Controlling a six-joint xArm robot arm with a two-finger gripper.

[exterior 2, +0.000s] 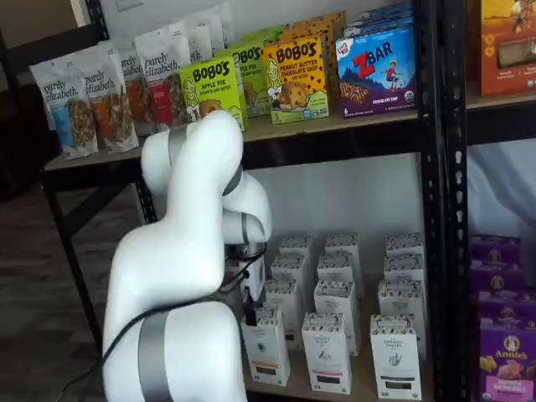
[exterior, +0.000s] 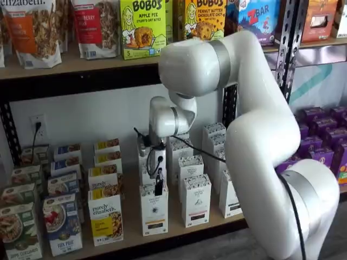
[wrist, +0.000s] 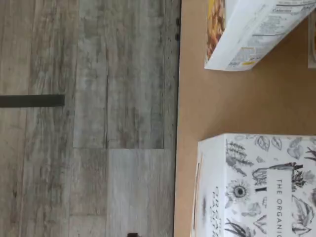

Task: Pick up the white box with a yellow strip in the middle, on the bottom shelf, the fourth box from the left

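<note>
The white box (exterior: 154, 210) is seen upright at the front edge of the bottom shelf (exterior: 179, 230), between a purely elizabeth granola box (exterior: 106, 218) and a like white carton (exterior: 196, 200). The tool (exterior: 158, 187) is hung just above the white box's top, its black fingers seen side-on; no gap can be made out, and nothing is seen held. In the wrist view, a botanical-patterned carton top (wrist: 261, 187) is shown on tan board.
</note>
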